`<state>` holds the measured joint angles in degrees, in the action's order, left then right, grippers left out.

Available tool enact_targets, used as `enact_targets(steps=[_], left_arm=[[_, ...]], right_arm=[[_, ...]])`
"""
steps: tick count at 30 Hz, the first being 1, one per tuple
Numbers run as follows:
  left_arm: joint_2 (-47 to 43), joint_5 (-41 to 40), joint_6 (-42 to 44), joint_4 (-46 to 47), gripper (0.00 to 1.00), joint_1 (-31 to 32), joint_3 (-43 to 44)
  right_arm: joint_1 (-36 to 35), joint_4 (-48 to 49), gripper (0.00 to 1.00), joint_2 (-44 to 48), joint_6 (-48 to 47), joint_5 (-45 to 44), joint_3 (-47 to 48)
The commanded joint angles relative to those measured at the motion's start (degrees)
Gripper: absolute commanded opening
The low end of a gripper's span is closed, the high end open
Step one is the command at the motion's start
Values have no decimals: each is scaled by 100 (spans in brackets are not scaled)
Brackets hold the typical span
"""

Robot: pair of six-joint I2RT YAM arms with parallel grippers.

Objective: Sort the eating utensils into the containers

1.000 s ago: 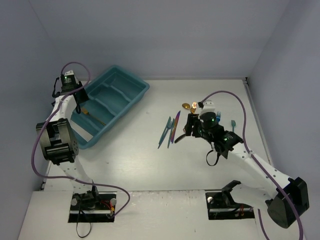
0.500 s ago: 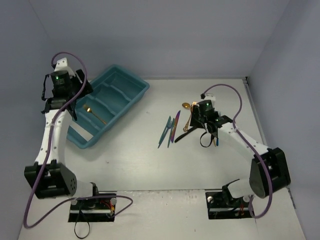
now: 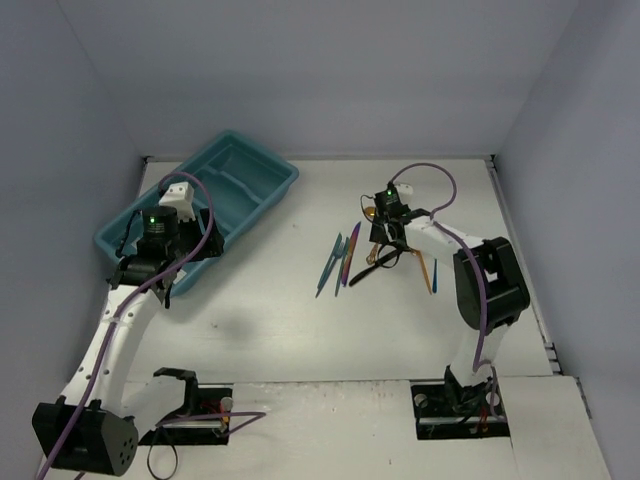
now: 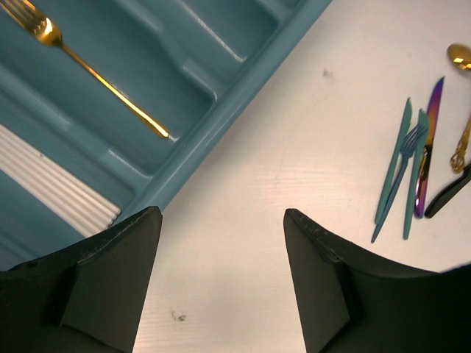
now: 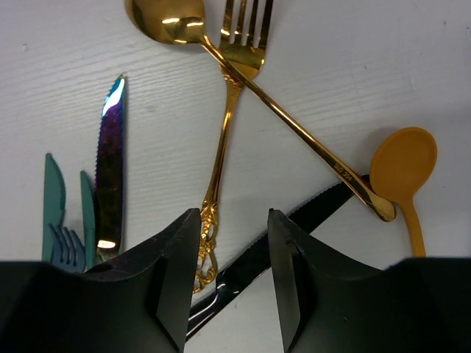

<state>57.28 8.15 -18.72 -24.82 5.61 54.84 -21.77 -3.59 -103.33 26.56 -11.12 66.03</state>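
Note:
The teal cutlery tray (image 3: 262,176) stands at the back left, and a gold fork (image 4: 96,73) lies in one of its long compartments (image 4: 88,103). My left gripper (image 3: 165,268) is open and empty, and in the left wrist view (image 4: 222,220) it hangs over bare table beside the tray's rim. My right gripper (image 3: 383,232) is open, and in the right wrist view (image 5: 234,220) its jaws straddle the ornate handle end of a gold fork (image 5: 228,110) and a black knife (image 5: 309,220). A gold spoon (image 5: 169,18), an iridescent knife (image 5: 110,169), a teal knife (image 5: 53,198), a teal fork (image 5: 68,243) and an orange spoon (image 5: 403,169) lie around them.
The loose utensils form a cluster at the table's middle right (image 3: 345,258). The gold spoon's handle crosses over the gold fork and the black knife. Grey walls close the back and both sides. A white ribbed strip (image 4: 51,187) lies in the tray's near compartment.
My left arm has swung from over the tray's far side toward its near right rim, leaving the gold fork in the tray. My right gripper has moved back over the gold fork's handle.

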Motion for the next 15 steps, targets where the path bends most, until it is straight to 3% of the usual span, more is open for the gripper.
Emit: enact_targets(steps=[1, 9, 15], left_arm=[[-150, 10, 141, 223, 65, 113, 71], [-41, 254, 88, 226, 65, 156, 121], [-112, 283, 114, 197, 64, 159, 124]], right_arm=[[206, 83, 39, 187, 260, -613, 161], [1295, 81, 39, 1042, -57, -435, -697], [1849, 95, 39, 974, -117, -161, -942]])
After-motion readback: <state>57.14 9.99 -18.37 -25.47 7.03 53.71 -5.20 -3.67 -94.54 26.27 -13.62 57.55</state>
